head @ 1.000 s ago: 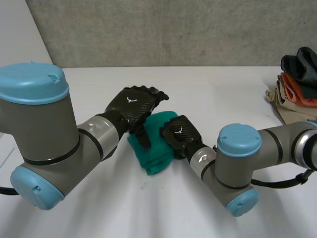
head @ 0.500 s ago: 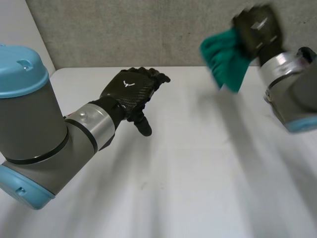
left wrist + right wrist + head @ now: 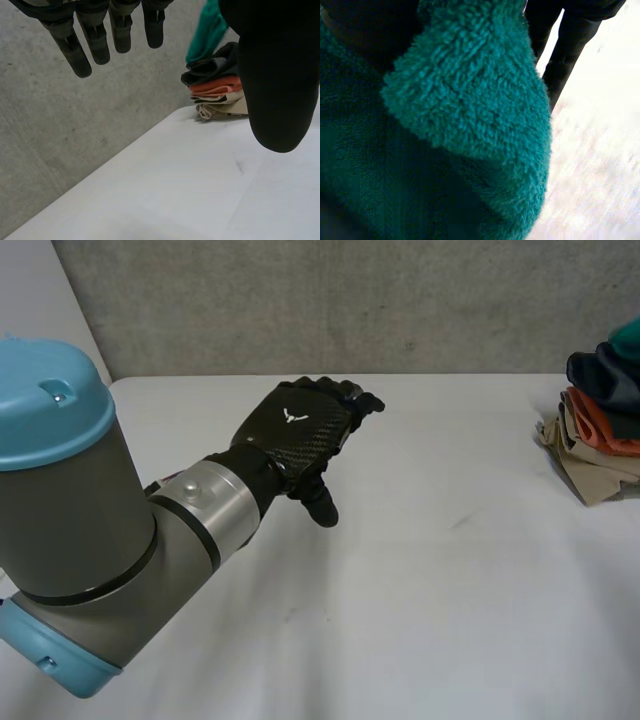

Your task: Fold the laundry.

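Left hand (image 3: 300, 430) hovers open over table (image 3: 450, 590), holding nothing; right hand (image 3: 566, 44) grips green towel (image 3: 470, 125) above folded pile (image 3: 592, 452).

Robotics test bench in what looks like a lab or workshop: a plain white table (image 3: 420, 620) stands against a bare, rough grey concrete wall (image 3: 350, 300) that runs along its far side. An industrial-style robot arm (image 3: 90, 530) with grey joints and light-blue caps reaches in from the near left over the tabletop. At the table's far right sits a stack of folded cloths (image 3: 600, 430) in beige, orange and dark tones, a domestic touch amid raw concrete and machine parts.
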Tool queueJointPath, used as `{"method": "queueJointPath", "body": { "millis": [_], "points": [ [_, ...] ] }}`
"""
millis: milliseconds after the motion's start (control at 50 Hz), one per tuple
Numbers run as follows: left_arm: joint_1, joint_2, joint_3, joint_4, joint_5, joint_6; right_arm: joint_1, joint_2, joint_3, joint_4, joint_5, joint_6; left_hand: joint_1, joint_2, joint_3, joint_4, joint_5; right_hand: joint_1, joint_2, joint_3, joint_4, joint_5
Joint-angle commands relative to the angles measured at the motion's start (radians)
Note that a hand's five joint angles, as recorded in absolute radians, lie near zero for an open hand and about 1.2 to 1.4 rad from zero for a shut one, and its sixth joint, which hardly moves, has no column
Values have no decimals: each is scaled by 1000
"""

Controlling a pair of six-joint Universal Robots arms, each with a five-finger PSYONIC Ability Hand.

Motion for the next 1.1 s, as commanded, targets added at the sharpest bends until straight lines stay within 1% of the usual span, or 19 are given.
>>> {"method": "queueJointPath", "body": {
  "millis": [20,240,300,340,360,520,620,640,700,720,760,800,840,880,960,980,1040,1060,1100],
  "points": [
    [-32,-3,-2,1,0,0,-47,112,49,-8,-182,26,2,-5,-10,-2,-23,369,263,237,201,292],
    [-49,0,-5,1,0,3,-93,80,132,-97,-234,34,2,-5,-10,-2,-23,369,263,237,201,292],
    [-51,1,-4,1,0,3,-95,35,153,-79,-220,36,2,-5,-10,-2,-23,-361,-468,-494,-530,-439],
    [-51,4,-2,2,0,3,-96,-5,173,-47,-199,36,2,-5,-10,-2,-23,-734,-840,-867,-902,-812],
    [-54,6,-1,1,0,3,-98,-20,180,-26,-190,36,2,-5,-10,-2,-23,-847,-953,-980,-1015,-925],
    [-94,15,11,2,3,4,-171,-190,247,287,-153,-32,-1,-8,-13,-5,-26,-852,-958,-985,-1021,-930],
    [-100,40,10,2,3,3,-242,-268,296,514,-98,-275,-7,-14,-19,-11,-32,-852,-958,-985,-1021,-930],
    [-100,43,10,2,3,3,-272,-301,299,604,-46,-376,-7,-14,-19,-11,-32,-852,-958,-985,-1021,-930],
    [-100,57,10,4,3,0,-308,-333,287,718,63,-530,-12,-19,-25,-17,-38,-852,-958,-985,-1021,-930],
    [-101,61,10,6,2,0,-317,-348,284,749,138,-605,-12,-19,-25,-17,-38,-852,-958,-985,-1021,-930],
    [-103,78,10,21,2,-2,-314,-348,273,743,218,-644,-15,-22,-28,-20,-41,-852,-958,-985,-1021,-930],
    [-101,99,10,45,-1,-2,-302,-374,267,704,303,-618,-15,-22,-28,-20,-41,-852,-958,-985,-1021,-930],
    [-100,116,10,62,-6,0,-283,-422,272,670,335,-575,-15,-22,-28,-20,-41,-852,-958,-985,-1021,-930],
    [-92,144,10,81,-11,-3,-266,-526,308,616,352,-474,-15,-22,-28,-20,-41,-852,-958,-985,-1021,-930],
    [-65,185,7,104,-41,-10,-198,-712,448,532,340,-321,-12,-19,-25,-17,-38,-852,-958,-985,-1021,-930],
    [-49,193,7,104,-64,-11,-143,-777,507,501,323,-284,-10,-17,-22,-14,-35,-852,-958,-985,-1021,-930],
    [29,218,-2,104,-164,-7,-15,-867,622,453,282,-235,-12,-19,-25,-17,-38,-852,-958,-985,-1021,-930],
    [67,225,-5,104,-210,-3,28,-887,659,447,269,-230,-15,-22,-28,-20,-41,-852,-958,-985,-1021,-930],
    [113,225,-13,93,-254,-2,103,-914,715,443,254,-231,-18,-25,-31,-23,-44,-852,-958,-985,-1021,-930]
  ]
}}
